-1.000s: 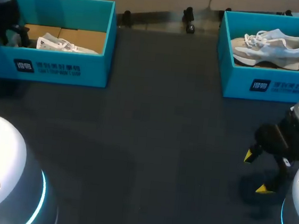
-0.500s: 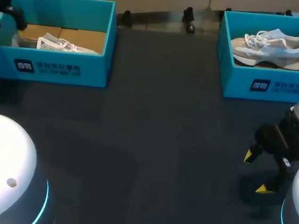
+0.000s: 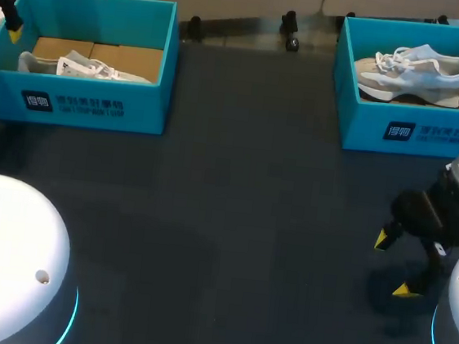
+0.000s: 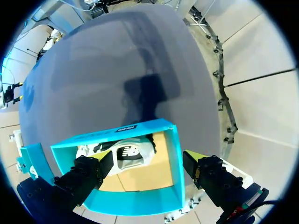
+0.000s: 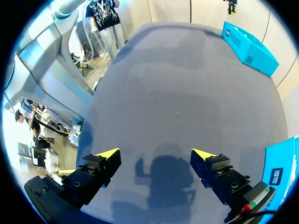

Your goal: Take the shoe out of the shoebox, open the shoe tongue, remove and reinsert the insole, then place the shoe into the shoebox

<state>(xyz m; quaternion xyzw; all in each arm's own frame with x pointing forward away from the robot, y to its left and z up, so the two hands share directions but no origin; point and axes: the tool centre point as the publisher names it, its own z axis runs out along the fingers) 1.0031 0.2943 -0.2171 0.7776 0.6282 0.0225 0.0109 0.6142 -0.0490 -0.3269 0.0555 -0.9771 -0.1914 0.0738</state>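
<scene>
1. Head view: teal cardboard shoebox [image 3: 89, 104] at the far left corner of the dark table [image 3: 224, 221], holding a white lace-up shoe [image 3: 84, 66]. A second teal shoebox [image 3: 398, 128] at the far right corner holds a grey-and-white trainer [image 3: 416, 72]. Right gripper [image 3: 392, 265] near the right edge, fingers spread, empty.
2. Left wrist view: left gripper [image 4: 145, 156] above the teal cardboard shoebox, fingers spread wide, holding nothing. The white lace-up shoe lies beneath them.
3. Right wrist view: right gripper spread over bare table, holding nothing.

Two open teal boxes, one shoe in each, at the table's [image 3: 232, 222] far corners.
We find the left shoebox [image 3: 89, 104] by the far left corner, a white shoe [image 3: 92, 68] lying low on its brown cardboard floor. In the right shoebox [image 3: 398, 128], by the far right corner, a grey-and-white shoe [image 3: 416, 72] with white laces lies lengthwise, its sole toward the box's near wall.
</scene>
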